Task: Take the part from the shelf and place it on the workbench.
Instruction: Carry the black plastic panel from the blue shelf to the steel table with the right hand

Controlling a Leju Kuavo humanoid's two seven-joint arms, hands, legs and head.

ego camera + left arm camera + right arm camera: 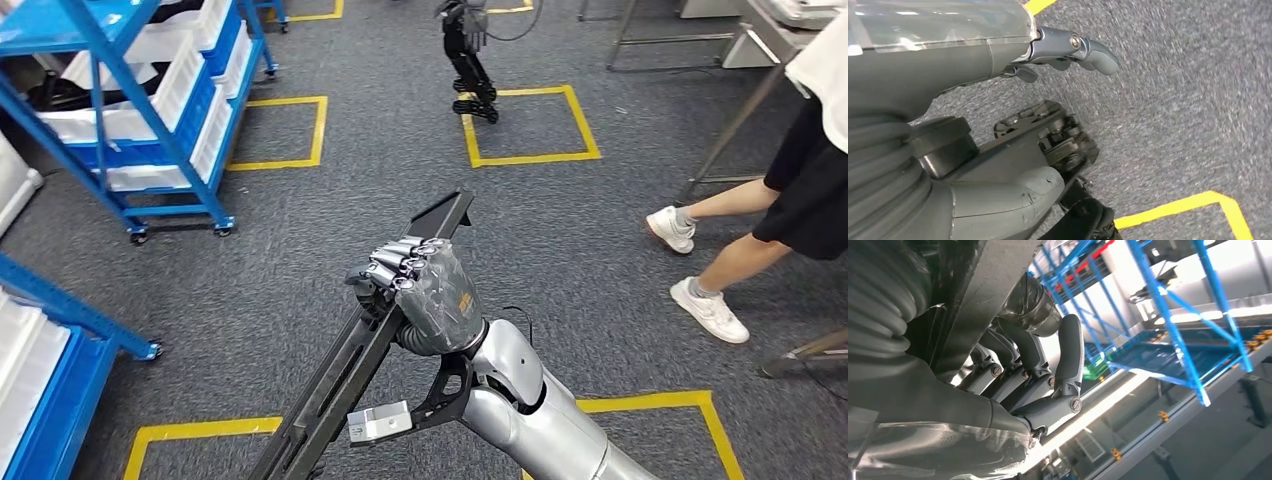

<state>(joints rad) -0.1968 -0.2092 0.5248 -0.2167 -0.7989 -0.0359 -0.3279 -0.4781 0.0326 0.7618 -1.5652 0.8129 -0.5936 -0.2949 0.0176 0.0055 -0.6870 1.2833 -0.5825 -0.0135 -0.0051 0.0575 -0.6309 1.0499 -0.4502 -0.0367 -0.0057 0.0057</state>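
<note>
Fingers (400, 268) of the right hand (425, 295) wrapped tight around the long black part (340, 375)
Seen from the head, that part runs slantwise from the lower edge up to its flat end (443, 212), held above grey carpet (560, 260) with yellow tape squares (530, 125); the right wrist view shows the same curled fingers (1058, 390) pressed onto the bar, blue racking (1168, 315) behind them. On the left wrist view the left hand (998, 55) hangs over the carpet holding nothing, its fingers (1088, 50) loosely bent and apart (thumb lower down). Blue shelves (150, 110) with white bins stand at upper left, and a person's legs (740, 250) in white shoes are at the right
</note>
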